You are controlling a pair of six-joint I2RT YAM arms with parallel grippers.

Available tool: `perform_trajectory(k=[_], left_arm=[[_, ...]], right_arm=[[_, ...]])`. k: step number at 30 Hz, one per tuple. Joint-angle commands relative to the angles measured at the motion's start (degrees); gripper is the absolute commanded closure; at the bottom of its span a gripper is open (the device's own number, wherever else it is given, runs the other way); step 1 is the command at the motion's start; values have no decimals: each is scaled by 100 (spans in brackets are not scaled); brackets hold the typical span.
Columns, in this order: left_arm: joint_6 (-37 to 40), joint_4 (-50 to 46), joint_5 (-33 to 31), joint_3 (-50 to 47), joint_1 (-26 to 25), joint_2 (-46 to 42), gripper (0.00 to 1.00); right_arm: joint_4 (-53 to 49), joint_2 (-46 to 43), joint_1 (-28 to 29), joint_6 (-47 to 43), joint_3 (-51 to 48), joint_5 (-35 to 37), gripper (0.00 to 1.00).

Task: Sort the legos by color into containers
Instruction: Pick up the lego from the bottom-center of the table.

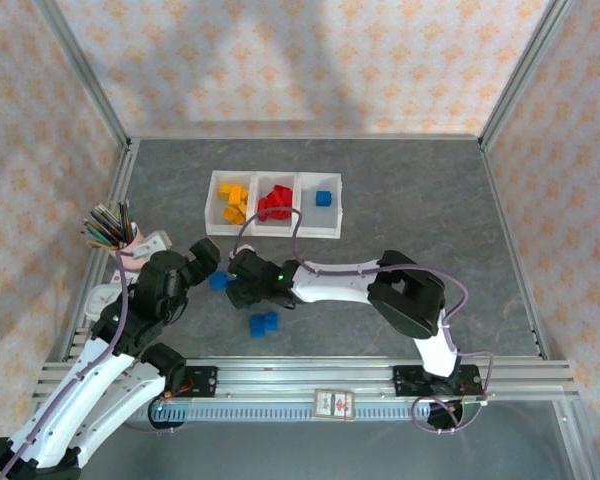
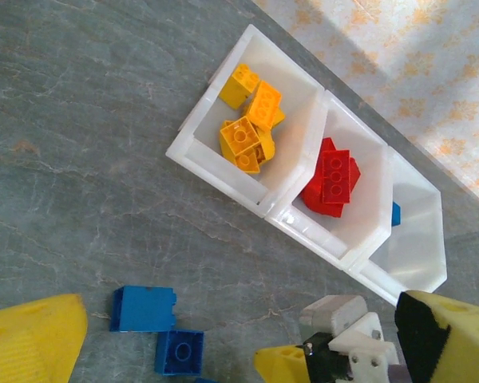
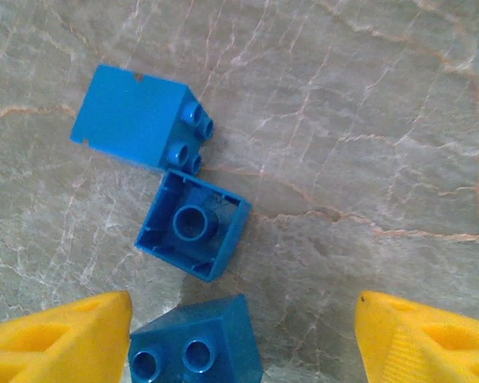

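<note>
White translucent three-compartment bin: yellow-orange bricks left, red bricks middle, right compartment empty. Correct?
No. The right compartment of the white translucent plastic bin row holds one small blue studded brick, seen in the top external view. The yellow-orange bricks left and red bricks middle stand as stated.

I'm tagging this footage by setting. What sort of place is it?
Likely a lab test enclosure, not a home: aluminium frame posts hold patterned backdrop sheets around a grey tabletop, with an aluminium mounting rail along its near edge.
</note>
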Motion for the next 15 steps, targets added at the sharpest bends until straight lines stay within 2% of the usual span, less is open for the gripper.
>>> perform_trajectory(k=[1,5,10,15], left_arm=[[-93,-224,-228,27,35,-59,0],[-98,-250,-232,44,33,-48,0],[-93,-276,-266,62,31,-50,0],[-93,-286,-271,67,30,-59,0]], right_arm=[[-6,234,26,-122,132,-40,30],[-26,270,24,-164,171,-132,31],[-92,378,26,-238,202,-161,39],[-9,263,29,-235,92,-237,36]])
